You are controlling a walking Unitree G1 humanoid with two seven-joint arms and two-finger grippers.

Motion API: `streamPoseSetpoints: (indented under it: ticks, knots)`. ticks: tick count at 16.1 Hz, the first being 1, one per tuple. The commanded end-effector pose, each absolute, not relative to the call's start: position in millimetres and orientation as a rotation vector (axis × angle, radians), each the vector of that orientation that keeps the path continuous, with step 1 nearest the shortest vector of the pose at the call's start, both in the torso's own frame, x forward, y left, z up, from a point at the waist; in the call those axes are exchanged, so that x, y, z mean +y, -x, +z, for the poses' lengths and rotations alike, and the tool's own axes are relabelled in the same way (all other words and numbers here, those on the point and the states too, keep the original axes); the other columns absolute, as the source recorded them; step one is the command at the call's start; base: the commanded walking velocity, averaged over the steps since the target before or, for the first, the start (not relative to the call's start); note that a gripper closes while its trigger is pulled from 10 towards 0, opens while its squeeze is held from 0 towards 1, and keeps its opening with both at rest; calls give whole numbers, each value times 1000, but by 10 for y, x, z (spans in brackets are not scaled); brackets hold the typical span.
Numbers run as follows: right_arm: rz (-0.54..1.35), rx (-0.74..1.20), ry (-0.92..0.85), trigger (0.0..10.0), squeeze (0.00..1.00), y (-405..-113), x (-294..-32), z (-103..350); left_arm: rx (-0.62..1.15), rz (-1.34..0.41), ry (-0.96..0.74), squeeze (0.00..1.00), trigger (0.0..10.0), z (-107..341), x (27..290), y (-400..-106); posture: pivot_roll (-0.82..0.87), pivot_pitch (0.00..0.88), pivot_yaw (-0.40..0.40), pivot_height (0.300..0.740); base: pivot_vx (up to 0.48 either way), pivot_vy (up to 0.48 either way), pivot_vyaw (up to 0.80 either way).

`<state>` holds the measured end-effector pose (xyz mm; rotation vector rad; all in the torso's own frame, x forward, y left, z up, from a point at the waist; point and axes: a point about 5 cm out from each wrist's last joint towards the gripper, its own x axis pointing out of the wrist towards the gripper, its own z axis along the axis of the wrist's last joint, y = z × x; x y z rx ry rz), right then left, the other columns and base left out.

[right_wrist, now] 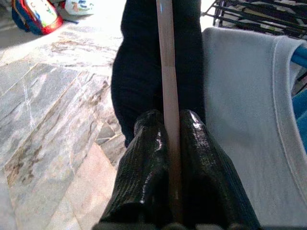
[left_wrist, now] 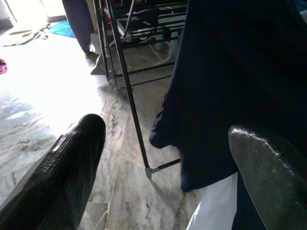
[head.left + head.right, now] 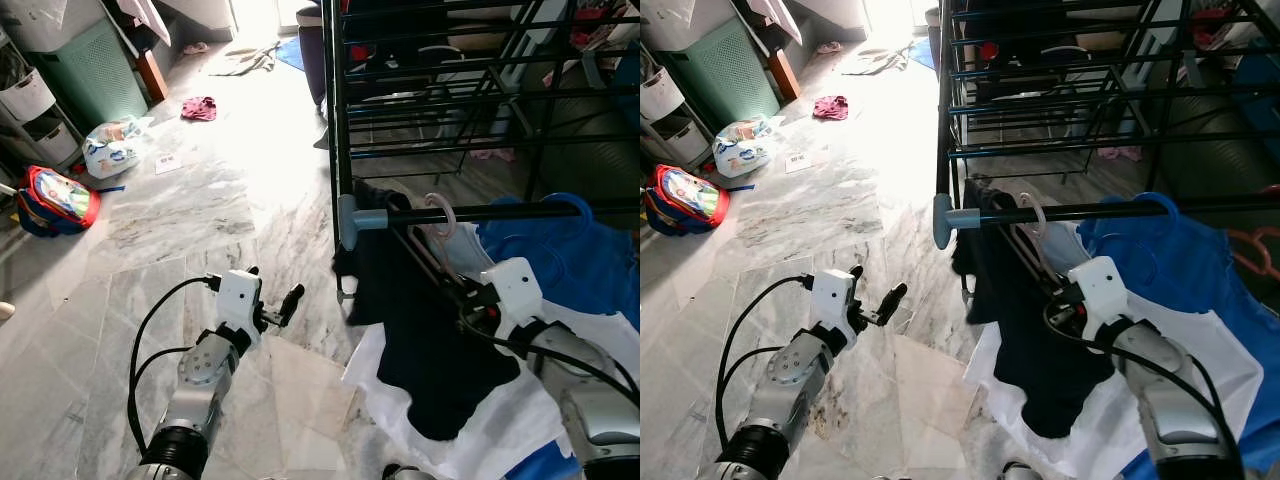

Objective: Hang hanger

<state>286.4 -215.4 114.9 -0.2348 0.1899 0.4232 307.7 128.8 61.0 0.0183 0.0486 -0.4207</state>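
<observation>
Right gripper point(image 1: 169, 143) jaws tight on hanger point(image 1: 166, 72); left gripper point(image 2: 163, 158) jaws wide.

Black garment point(image 3: 420, 330) hides most of the hanger point(image 1: 167, 86).

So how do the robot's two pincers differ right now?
The left pincer is open and holds nothing, while the right pincer is shut on a hanger. The left one hangs out over the marble floor, apart from the clothes; the right one is up by the rack's rail, against the dark garment. Both have black fingers.
</observation>
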Motion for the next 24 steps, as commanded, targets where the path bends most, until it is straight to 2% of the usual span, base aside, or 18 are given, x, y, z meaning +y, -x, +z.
streamPoseSetpoints:
  ticks: [1,4,8,10,11,12,14,19,24]
  knots:
    - [396,115,248,0,0,-2888,-2156,1292,72,-412,-15,0,10000,566,1322,-3065,-125,130,117,740,0,0,0]
    - [303,17,231,0,0,-2892,-2150,1439,69,-416,-16,0,10000,565,1313,-3064,-124,131,111,740,0,0,0]
    - [255,-46,191,0,0,-2635,-1941,1381,73,-403,-22,0,10000,540,1345,-3036,-125,134,111,740,0,0,0]
    - [235,-28,130,3922,0,-2486,-1861,1245,77,-373,-35,0,10000,536,1355,-3053,-137,135,114,740,0,0,0]
    - [229,1,127,8627,0,-2404,-1812,1146,86,-336,-56,0,10000,525,1359,-3073,-143,135,117,740,0,0,0]
    - [235,21,104,10000,0,-2356,-1771,1081,92,-321,-56,0,10000,518,1355,-3084,-148,135,117,740,0,0,0]
    - [258,63,101,10000,0,-2252,-1651,925,87,-310,-66,0,10000,534,1327,-3114,-159,131,121,740,0,0,0]
    - [243,112,112,10000,0,-2143,-1638,738,115,-275,-80,0,10000,492,1292,-3128,-165,117,115,740,0,0,0]
    - [226,137,105,10000,0,-2180,-1636,653,140,-268,-76,0,10000,435,1260,-3107,-161,96,107,740,-106,0,0]
